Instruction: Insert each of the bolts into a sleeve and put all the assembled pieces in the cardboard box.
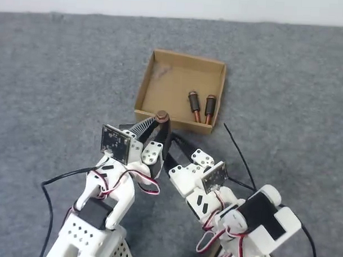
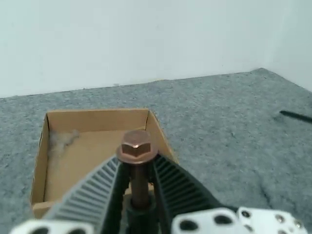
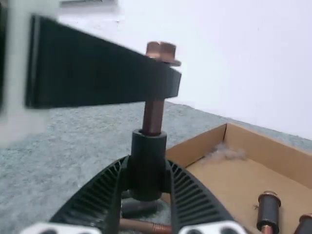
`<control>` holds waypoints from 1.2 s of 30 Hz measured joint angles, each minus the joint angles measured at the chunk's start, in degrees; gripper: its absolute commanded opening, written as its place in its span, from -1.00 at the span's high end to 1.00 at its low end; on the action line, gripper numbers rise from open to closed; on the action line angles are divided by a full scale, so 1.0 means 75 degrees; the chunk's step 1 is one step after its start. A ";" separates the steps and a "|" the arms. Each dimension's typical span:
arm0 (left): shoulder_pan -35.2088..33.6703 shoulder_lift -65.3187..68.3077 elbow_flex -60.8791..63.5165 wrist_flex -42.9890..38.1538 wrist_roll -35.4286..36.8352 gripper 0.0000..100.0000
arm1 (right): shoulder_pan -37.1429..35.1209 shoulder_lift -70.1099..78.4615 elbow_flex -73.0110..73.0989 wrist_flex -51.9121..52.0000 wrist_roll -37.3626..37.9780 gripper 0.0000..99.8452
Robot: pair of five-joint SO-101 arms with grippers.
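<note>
Copper hex-head bolt point(image 2: 138, 148): held upright, shank clamped just under the head by the left gripper point(image 2: 138, 165), whose ribbed grey fingers point(image 2: 100, 187) are closed on it. The shank's lower end is seated in the mouth of a black cylindrical sleeve point(image 3: 146, 161). A stretch of bare shank is seen between that gripper and the sleeve. The sleeve is gripped at 6 o'clock of the bolt by the right gripper point(image 3: 146, 168), with its fingers closed around the sleeve's body.

Open brown cardboard box point(image 1: 170, 86): in the high view it is set at 12 o'clock of both grippers. Two assembled pieces point(image 1: 193, 105) point(image 1: 209, 107), black sleeve with copper bolt, are laid side by side near the box's 4 o'clock corner. They point toward 6 o'clock, close to the near wall. A faint pale smudge is noted on the floor toward the box's 10 o'clock corner.

Hard to make out: the bolt's tip is hidden inside the sleeve. In the right wrist view a dark cylinder point(image 3: 139, 208) and a copper threaded rod point(image 3: 144, 226) are glimpsed under the right gripper, partly covered by its fingers.

From above, the bolt head is seen over the box's near wall, toward the 7 o'clock corner. Its height above the wall cannot be told.

Surroundings: grey carpet point(image 1: 60, 74), and a thin black cable point(image 1: 238, 150) at 4 o'clock of the box.
</note>
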 measured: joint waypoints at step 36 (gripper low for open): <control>-0.0082 -0.0047 0.0821 0.0094 -0.0012 0.60 | 0.0176 0.0000 0.0000 0.0012 0.0000 0.99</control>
